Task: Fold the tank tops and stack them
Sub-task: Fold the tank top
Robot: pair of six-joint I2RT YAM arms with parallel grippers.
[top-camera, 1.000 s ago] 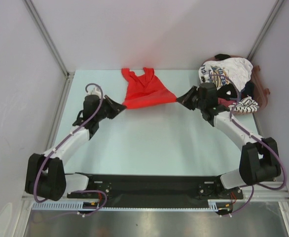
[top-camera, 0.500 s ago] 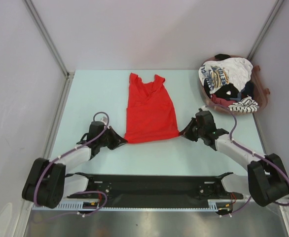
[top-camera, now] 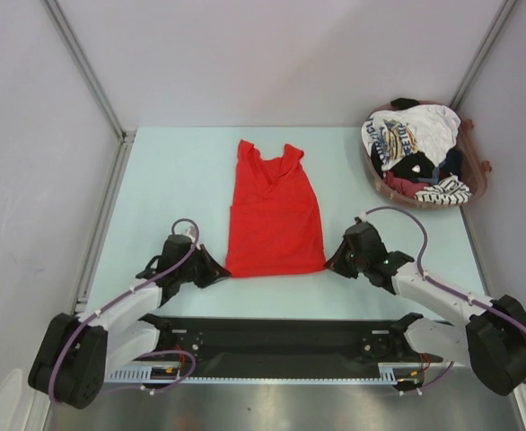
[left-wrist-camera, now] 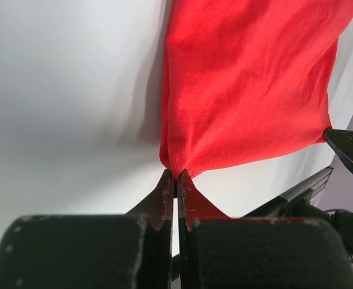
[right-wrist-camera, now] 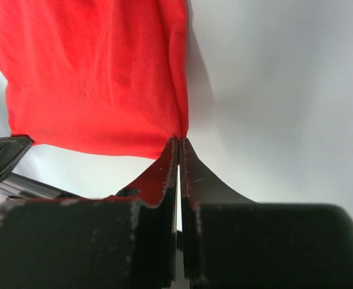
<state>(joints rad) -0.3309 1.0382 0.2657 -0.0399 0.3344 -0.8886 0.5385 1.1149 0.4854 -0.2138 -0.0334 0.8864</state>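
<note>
White walls close round a pale blue table (top-camera: 173, 180), and the red tank top (top-camera: 275, 215) lies flat at its middle, between our two arms. We hold it by the hem. Our left tool (left-wrist-camera: 175, 177) is pinched tight on the near-left corner, with nothing but cloth between its jaws. Our right tool (right-wrist-camera: 179, 141) is clamped the same way on the near-right corner. The garment's long axis runs near to far, with the hem toward our bases and the shoulder straps (top-camera: 292, 154) pointing at the back wall. We judge this to be the spreading step, at or close to its end. Next we likely need to release the corners without dragging the cloth, then take a new hold for the first fold. The other tank tops (top-camera: 407, 135) lie heaped in a brown basket (top-camera: 474, 157) at the far right.
</note>
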